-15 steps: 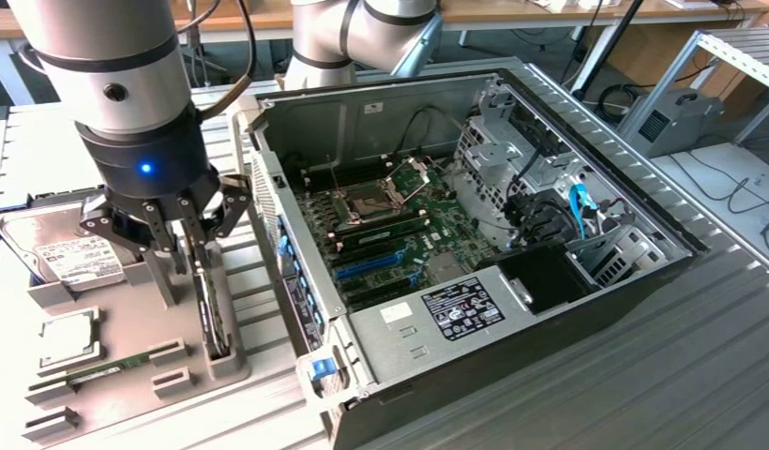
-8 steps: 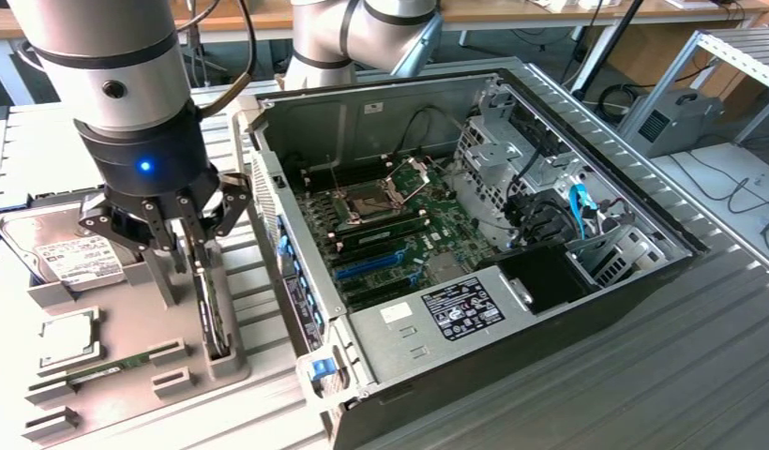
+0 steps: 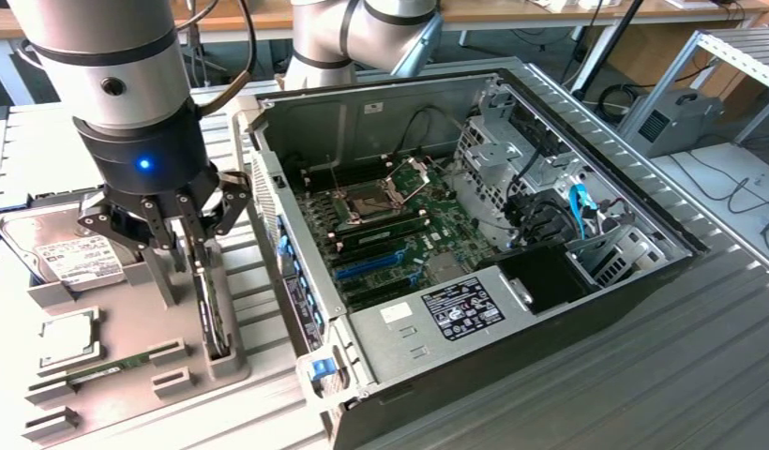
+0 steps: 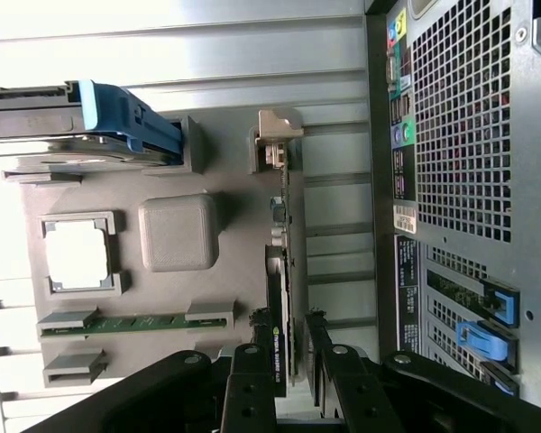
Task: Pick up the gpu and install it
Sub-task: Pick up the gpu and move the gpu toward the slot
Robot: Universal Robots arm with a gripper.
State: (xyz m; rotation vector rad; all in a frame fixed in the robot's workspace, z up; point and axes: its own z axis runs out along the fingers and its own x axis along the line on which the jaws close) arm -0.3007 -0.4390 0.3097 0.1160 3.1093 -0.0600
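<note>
Gpu point(image 3: 213, 305) stands on its long edge in the slots of a grey holder tray, along the tray's edge nearest the computer.

By bulk, the open computer case point(image 3: 585, 347) comes first. It lies on its side just beside that tray edge, motherboard facing up, with blue expansion slots point(image 3: 366, 265) showing. The tray point(image 3: 122, 328) carries a hard drive point(image 3: 72, 258) at its far corner, the card, and a RAM stick point(image 3: 110, 364) standing on its edge toward the opposite edge.

The card's long axis runs along the tray edge, parallel to the case's rear panel. Its silver bracket point(image 4: 279, 135) is at the end away from the claw, and the cooler face seems turned toward the tray's middle.

The claw point(image 4: 287, 343) is about a third open, with one finger on either side of the card near one end. It clamps the card, and the card sits in its slots.

The likely trouble is that a hold so far from the card's middle could let the bracket end sag or bind in its slot on lifting. With the case wall this close, a tilted card might knock it.
</note>
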